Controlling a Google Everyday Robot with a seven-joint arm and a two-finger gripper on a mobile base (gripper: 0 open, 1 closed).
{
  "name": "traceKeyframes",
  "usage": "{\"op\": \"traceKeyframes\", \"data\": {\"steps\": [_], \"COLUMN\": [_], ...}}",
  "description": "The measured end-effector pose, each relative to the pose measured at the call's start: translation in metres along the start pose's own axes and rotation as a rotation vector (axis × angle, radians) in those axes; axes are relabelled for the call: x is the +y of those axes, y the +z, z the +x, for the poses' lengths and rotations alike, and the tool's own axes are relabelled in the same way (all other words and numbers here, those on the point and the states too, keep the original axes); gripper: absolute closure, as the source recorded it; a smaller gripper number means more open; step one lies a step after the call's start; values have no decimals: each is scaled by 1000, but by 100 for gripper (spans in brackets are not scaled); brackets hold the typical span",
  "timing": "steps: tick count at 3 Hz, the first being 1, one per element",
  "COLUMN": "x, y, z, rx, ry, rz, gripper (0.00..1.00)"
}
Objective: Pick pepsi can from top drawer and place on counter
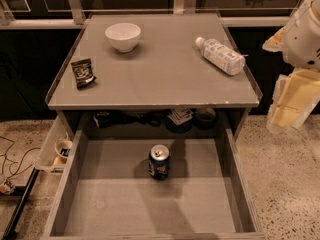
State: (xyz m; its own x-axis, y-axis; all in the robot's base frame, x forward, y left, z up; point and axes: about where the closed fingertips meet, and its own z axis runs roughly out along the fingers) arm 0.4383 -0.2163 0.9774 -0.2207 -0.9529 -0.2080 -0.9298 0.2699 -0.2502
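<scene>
The pepsi can (159, 162) stands upright on the floor of the open top drawer (227, 174), near the middle and toward the back. It is dark blue with a silver top and pull tab. The counter (165, 74) is the flat grey top above the drawer. My gripper (286, 115) hangs at the right edge of the view, beside the counter's front right corner and above the floor. It is well to the right of the can and higher than it, and it holds nothing.
On the counter are a white bowl (123, 35) at the back left, a dark snack packet (83, 72) at the left and a clear bottle (220, 55) lying at the back right. A pale side bin (50, 151) with a cup hangs left of the drawer. Dark items sit under the counter.
</scene>
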Motion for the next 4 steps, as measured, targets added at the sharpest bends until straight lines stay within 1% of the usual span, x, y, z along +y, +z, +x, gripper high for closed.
{"op": "traceKeyframes", "data": {"steps": [1, 2, 3, 4], "x": [0, 7, 25, 45], "y": [0, 16, 52, 102], "z": [0, 2, 6, 12], "rx": [0, -34, -115, -283], "ry": [0, 6, 47, 95], "rz": [0, -31, -90, -137], "gripper": [0, 0, 0, 0]}}
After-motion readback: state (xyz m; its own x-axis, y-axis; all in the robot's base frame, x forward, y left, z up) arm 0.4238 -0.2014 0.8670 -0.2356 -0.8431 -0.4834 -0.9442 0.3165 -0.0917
